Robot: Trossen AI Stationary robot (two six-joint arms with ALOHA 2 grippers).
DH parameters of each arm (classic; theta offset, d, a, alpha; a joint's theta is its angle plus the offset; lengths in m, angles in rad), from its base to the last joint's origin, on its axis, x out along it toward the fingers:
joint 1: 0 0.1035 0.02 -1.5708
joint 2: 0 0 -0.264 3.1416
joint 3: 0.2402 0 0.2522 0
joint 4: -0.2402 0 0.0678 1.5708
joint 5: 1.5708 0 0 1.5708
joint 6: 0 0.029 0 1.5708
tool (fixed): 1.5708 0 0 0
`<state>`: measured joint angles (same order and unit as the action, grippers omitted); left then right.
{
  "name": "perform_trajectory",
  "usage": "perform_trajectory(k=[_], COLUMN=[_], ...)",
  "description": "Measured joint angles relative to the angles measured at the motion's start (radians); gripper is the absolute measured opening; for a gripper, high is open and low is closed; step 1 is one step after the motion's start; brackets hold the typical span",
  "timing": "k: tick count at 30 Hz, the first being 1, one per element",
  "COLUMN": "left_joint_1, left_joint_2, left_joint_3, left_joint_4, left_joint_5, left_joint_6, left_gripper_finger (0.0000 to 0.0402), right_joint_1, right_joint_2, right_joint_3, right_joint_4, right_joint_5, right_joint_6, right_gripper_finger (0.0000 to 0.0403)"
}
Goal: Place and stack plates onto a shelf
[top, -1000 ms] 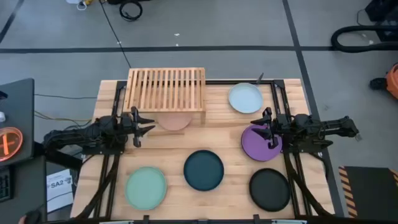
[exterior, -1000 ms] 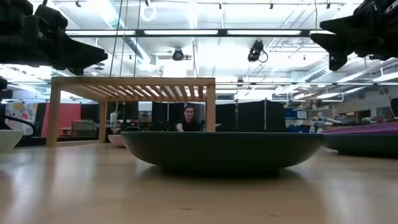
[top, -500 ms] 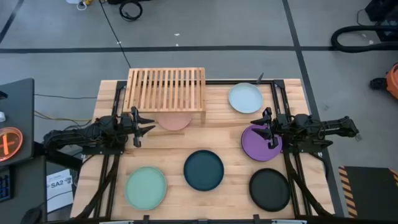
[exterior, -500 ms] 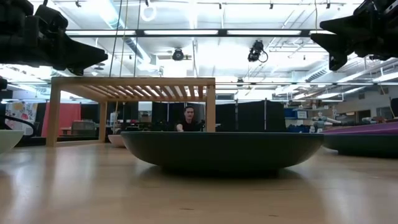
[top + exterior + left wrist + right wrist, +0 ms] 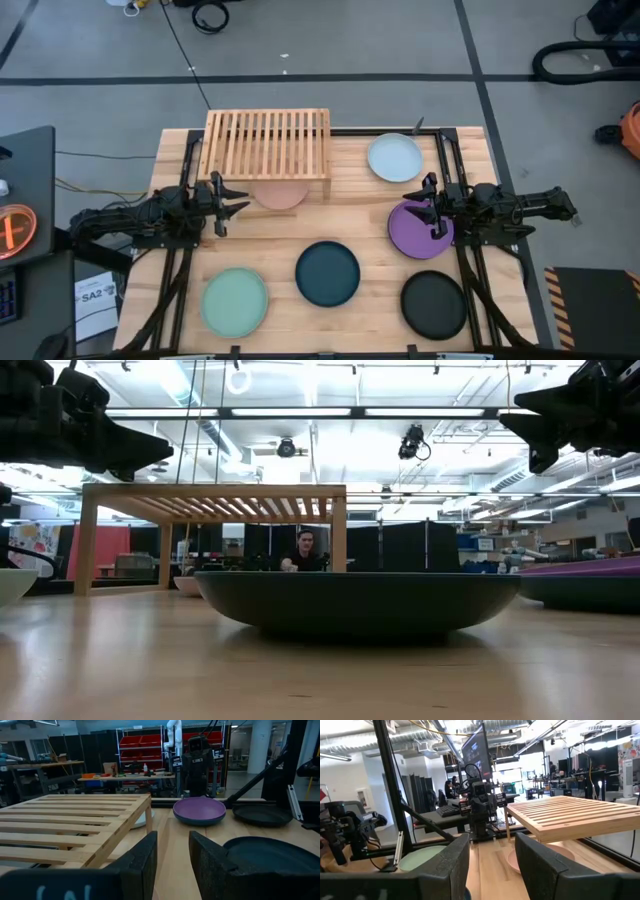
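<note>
while both arms hover over counter [image 5: 375, 222], no plate held. shelf [image 5: 267, 143] at far edge, long axis running left-right, slats running front-back. pink plate [image 5: 280, 194] half under shelf, just beside left gripper [image 5: 236, 196], fingers apart, pointing inward. right gripper [image 5: 412, 208], fingers apart, above purple plate [image 5: 416, 231]. pale blue plate [image 5: 394, 157] beside shelf; mint plate [image 5: 235, 302], dark teal plate [image 5: 327, 273], black plate [image 5: 434, 304] along near edge.

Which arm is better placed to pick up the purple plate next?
Right. The right gripper hangs open at the purple plate's edge; the left gripper waits across the table beside the shelf.
</note>
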<state>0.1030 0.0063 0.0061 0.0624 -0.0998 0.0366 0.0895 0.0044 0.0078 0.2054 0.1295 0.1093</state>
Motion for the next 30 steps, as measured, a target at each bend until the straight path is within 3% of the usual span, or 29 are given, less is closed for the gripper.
perform_trajectory(k=[30], left_joint_1=[0.0], left_joint_2=[0.0], left_joint_3=[0.0], left_joint_4=[0.0], left_joint_5=[0.0], left_joint_6=[0.001], left_gripper_finger=[0.0119], right_joint_1=[0.0], right_joint_2=[0.0], right_joint_3=[0.0], right_joint_4=[0.041], right_joint_5=[0.008], right_joint_6=[0.075], right_gripper_finger=[0.0165])
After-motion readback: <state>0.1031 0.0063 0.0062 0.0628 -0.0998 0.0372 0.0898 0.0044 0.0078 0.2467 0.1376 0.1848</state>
